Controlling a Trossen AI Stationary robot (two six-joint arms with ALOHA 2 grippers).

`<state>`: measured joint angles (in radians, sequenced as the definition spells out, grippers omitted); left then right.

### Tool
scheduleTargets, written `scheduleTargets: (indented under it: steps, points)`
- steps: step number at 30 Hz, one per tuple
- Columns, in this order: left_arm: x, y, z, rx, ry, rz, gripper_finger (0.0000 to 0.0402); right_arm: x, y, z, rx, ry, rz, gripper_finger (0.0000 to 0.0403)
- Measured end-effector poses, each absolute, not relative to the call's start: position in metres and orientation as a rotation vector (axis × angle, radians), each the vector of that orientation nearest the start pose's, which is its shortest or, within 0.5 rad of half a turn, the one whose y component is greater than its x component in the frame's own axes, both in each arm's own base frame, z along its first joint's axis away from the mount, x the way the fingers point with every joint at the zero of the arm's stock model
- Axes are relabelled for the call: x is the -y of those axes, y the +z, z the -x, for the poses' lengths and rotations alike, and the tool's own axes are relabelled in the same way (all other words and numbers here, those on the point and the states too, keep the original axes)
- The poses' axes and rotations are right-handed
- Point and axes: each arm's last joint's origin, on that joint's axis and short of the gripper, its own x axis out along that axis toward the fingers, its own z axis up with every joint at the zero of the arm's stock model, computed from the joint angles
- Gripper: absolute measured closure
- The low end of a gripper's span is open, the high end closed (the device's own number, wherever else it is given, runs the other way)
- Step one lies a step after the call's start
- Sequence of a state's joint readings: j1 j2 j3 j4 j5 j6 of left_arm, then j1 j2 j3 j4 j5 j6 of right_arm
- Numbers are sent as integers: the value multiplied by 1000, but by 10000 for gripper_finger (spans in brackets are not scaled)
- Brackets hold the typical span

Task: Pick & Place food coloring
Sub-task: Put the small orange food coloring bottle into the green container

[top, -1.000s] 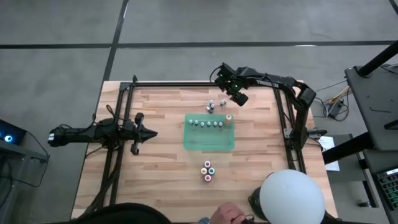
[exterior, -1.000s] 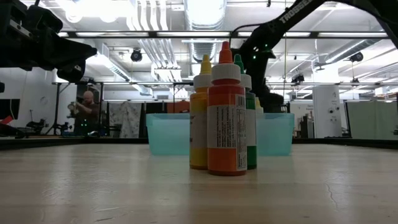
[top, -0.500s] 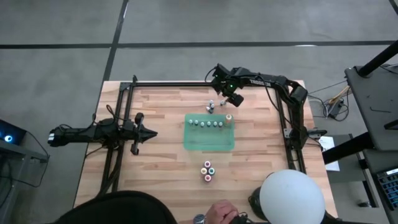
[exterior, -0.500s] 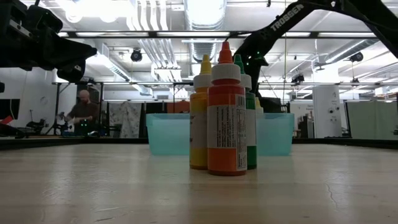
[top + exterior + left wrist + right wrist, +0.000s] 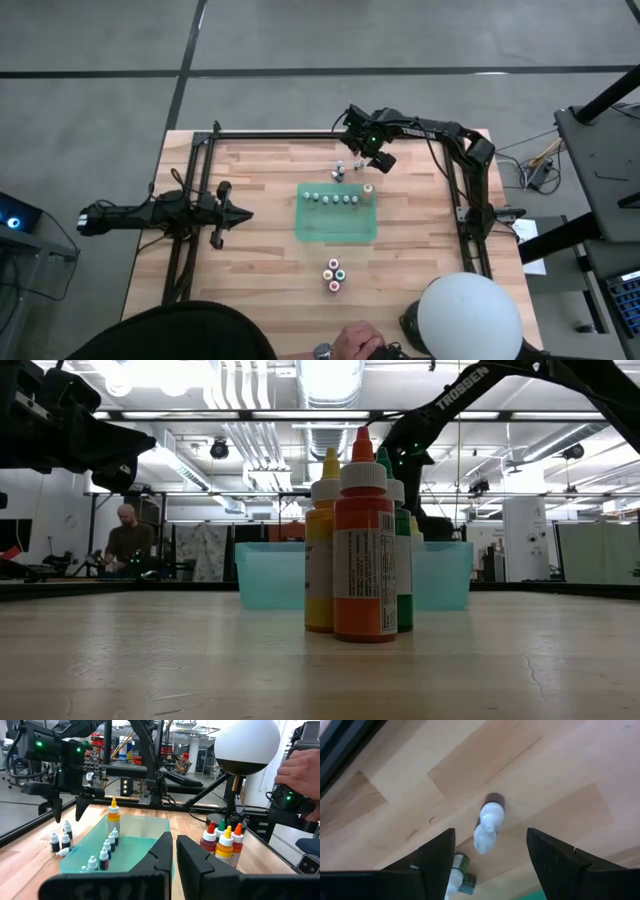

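Note:
Food coloring stands in three places. Several tiny bottles (image 5: 337,198) and a taller yellow-orange dropper (image 5: 368,190) sit in a row in the green tray (image 5: 337,225). A few tiny white-capped bottles (image 5: 342,166) stand on the wood beyond the tray. Larger bottles (image 5: 335,273) cluster near the front edge. My right gripper (image 5: 365,150) hangs open, pointing down, above the loose bottles; one bottle (image 5: 489,817) shows below and between its fingers, untouched. My left gripper (image 5: 235,213) waits shut and level at the table's left.
The dark frame rails (image 5: 300,134) run along the far edge and both sides, close behind my right gripper. A person's head and hand show at the near edge (image 5: 350,345), beside a white globe (image 5: 468,318). Bare wood lies between the tray and the left arm.
My right gripper has lowered a little toward the table and tipped more steeply downward over the loose bottles beyond the tray, staying open. The bottles have not moved.

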<state>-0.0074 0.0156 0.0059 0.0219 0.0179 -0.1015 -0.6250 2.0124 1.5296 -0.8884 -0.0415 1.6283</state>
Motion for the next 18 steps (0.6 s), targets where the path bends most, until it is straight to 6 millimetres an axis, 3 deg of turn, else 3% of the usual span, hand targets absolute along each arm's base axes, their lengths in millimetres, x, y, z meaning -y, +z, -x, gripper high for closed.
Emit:
scheduleTargets:
  steps: [18]
  points:
    - [1,166,-98,11,-25,101,401,232,172,-322,-685,-1565,-1736,178]
